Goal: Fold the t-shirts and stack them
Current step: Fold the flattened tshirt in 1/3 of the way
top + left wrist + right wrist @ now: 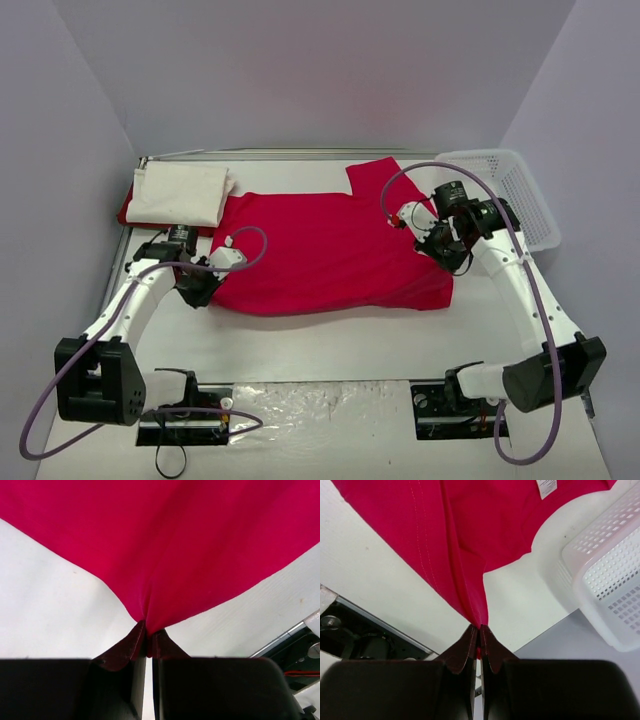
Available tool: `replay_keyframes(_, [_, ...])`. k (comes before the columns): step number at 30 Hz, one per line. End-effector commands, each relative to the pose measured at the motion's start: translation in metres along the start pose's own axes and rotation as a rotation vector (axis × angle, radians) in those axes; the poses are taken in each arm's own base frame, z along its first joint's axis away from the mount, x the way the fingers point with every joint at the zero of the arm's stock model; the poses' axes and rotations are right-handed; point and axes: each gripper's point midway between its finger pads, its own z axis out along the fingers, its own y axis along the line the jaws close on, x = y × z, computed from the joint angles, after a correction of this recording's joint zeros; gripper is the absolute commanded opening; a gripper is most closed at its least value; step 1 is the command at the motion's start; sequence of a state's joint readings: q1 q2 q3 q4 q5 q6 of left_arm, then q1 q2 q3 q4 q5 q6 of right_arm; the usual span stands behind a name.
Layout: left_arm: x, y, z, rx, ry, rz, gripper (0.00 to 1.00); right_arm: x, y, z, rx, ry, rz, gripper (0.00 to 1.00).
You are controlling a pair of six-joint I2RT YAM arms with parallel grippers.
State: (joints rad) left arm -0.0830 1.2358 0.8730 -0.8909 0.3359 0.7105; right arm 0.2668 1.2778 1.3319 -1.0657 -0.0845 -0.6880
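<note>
A bright red t-shirt (330,250) lies spread across the middle of the table, partly folded over. My left gripper (200,290) is shut on its near left edge; in the left wrist view the red cloth (165,545) bunches into my left gripper (148,630). My right gripper (437,243) is shut on the shirt's right edge; in the right wrist view the cloth (445,540) is pinched in my right gripper (480,629) and lifted off the table. A folded white t-shirt (180,195) lies at the back left on a folded red one (127,212).
A white plastic lattice basket (510,190) stands at the back right, close to my right arm; it also shows in the right wrist view (610,580). Grey walls close in the back and both sides. The arm bases and cables sit at the near edge.
</note>
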Motion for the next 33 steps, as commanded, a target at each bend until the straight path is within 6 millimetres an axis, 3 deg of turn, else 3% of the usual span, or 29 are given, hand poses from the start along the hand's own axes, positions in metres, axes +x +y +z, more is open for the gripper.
replay_keyframes(1, [-0.016,0.012,-0.015,-0.033,-0.033,-0.002,0.02,-0.009,-0.021,-0.003,0.048,0.007,-0.012,0.00])
replay_keyframes(16, [-0.028,0.031,-0.010,-0.029,-0.003,-0.009,0.02,-0.046,-0.070,0.032,0.042,0.039,0.001,0.00])
replay_keyframes(25, [-0.046,0.054,-0.003,-0.050,-0.002,-0.038,0.02,-0.055,-0.084,0.079,-0.016,0.089,0.016,0.00])
replay_keyframes(33, [-0.050,0.063,0.006,-0.032,0.028,-0.052,0.02,-0.060,-0.096,0.113,-0.049,0.121,0.037,0.00])
